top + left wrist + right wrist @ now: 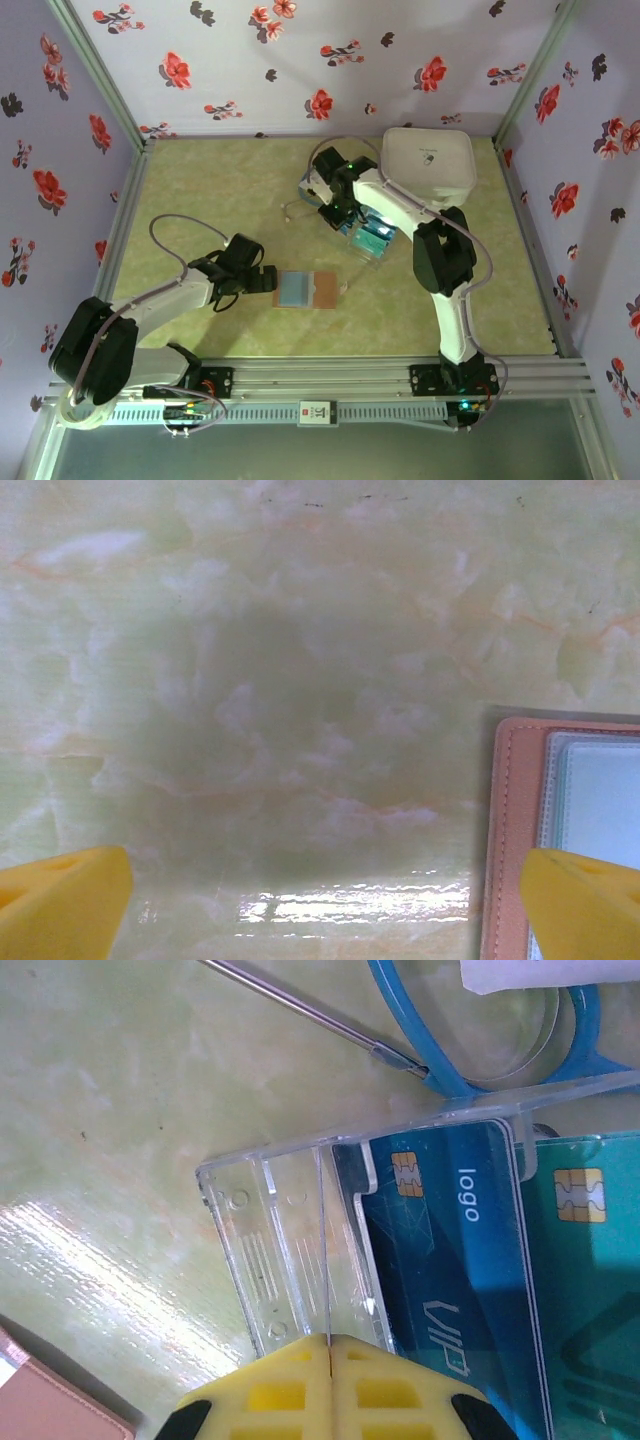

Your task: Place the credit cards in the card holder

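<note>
Right hand (pixel 328 1342) clenched at clear tray (pixel 270 1260) edge; grip on anything unclear. Credit cards (pixel 450 1250) at 1 o'clock inside: judged thin, stiff, slick, light; pinch a short edge. Left hand (pixel 325 880) released beside card holder (pixel 515 830).

A lab test booth: flowered walls (pixel 300 80) box in a green marbled counter (pixel 210 190), with an aluminium rail (pixel 330 378) in front.
</note>
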Available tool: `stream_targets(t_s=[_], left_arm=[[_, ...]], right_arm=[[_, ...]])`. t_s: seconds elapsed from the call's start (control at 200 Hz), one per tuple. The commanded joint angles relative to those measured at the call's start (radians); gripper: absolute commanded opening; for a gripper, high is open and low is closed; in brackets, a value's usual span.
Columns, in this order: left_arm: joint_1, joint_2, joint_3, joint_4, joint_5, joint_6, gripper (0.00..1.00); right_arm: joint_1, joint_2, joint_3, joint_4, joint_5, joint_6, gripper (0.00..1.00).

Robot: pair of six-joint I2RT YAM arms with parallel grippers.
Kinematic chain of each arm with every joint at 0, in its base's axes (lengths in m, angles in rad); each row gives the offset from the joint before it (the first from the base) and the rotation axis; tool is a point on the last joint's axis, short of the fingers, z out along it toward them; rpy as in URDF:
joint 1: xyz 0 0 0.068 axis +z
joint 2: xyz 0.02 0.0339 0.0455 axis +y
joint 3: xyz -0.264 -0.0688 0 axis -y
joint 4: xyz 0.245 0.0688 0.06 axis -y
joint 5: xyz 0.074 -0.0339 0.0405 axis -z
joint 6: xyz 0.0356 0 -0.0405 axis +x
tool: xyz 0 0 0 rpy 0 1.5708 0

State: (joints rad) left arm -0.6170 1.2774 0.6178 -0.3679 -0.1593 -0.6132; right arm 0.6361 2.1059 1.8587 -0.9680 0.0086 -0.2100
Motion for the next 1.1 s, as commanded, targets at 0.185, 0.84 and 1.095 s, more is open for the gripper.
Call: stream_targets(t_s=[0.185,0.84,1.095], left_arm=[[-0.004,-0.016,-0.019,-0.011,0.006,0.021,1.00],[-0.124,0.016,0.012,0.008,-0.052,0.055,1.00],[-0.197,0.066,0.036,-0.013,-0.153,0.054,1.00]], right_arm=[[0.022,-0.087,0.062,-0.110,-0.087,-0.008,0.00],[0.033,-0.713,-0.955,1.002,-0.383,0.828,0.00],[0.053,-0.793,-1.277,1.410,-0.336,1.062,0.00]])
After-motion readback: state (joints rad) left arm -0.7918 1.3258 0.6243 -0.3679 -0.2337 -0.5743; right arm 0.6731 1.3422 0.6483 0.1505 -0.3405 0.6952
